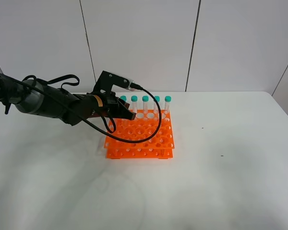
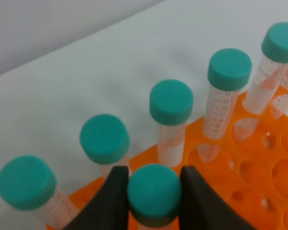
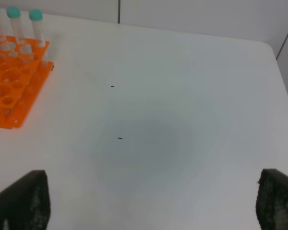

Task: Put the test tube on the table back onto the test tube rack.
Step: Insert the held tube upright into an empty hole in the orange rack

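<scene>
My left gripper (image 1: 125, 114) is over the back left part of the orange test tube rack (image 1: 145, 140). In the left wrist view it (image 2: 153, 176) is shut on the teal cap of a test tube (image 2: 153, 192), held upright just in front of the back row. The tube's lower end is hidden, so I cannot tell whether it sits in a hole. Several teal-capped tubes (image 1: 145, 104) stand in the rack's back row, also in the left wrist view (image 2: 171, 111). My right gripper (image 3: 149, 196) is open and empty over the bare white table (image 3: 173, 110), to the right of the rack (image 3: 12, 91).
The left arm and its black cable (image 1: 156, 122) loop over the rack's left and middle. Small dark specks (image 3: 120, 138) mark the table right of the rack. A white panelled wall (image 1: 144, 43) stands behind the table.
</scene>
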Action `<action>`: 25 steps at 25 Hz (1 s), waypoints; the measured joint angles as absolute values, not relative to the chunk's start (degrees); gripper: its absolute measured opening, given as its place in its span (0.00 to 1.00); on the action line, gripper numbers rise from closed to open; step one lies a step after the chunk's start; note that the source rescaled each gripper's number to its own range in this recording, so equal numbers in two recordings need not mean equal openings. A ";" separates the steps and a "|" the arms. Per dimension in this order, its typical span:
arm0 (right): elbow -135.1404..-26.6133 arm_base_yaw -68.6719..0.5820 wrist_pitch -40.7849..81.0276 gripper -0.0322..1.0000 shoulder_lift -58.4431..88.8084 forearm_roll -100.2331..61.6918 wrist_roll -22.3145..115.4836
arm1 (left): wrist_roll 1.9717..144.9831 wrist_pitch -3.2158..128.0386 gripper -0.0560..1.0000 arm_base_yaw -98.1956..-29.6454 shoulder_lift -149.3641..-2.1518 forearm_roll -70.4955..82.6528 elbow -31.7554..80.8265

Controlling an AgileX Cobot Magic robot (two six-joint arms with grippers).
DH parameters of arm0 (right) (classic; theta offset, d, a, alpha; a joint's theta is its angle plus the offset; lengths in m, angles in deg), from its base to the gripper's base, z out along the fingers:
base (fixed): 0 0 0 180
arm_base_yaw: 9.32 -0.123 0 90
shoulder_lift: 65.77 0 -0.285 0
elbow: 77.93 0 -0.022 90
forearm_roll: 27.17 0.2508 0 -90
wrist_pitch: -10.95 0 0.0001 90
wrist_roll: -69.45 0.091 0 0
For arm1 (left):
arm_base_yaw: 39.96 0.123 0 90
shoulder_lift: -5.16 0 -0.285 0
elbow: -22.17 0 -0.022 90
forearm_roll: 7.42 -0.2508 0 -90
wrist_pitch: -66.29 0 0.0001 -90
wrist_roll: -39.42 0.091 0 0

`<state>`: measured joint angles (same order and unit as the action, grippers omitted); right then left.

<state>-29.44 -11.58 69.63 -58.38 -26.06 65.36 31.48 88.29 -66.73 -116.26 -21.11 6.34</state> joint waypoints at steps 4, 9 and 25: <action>-29.44 -11.58 69.63 0.94 -58.38 -26.06 65.36 | 30.61 88.29 0.05 -66.73 -116.33 -21.11 6.34; -29.44 -11.58 69.63 0.94 -58.38 -26.06 65.36 | 30.45 88.33 0.05 -66.73 -116.35 -21.11 6.34; -29.44 -11.58 69.63 0.94 -58.38 -26.06 65.36 | 32.14 88.62 0.05 -66.73 -116.39 -21.11 6.34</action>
<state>-29.44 -11.58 69.63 -58.38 -26.06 65.36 32.14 88.62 -66.73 -116.39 -21.11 6.34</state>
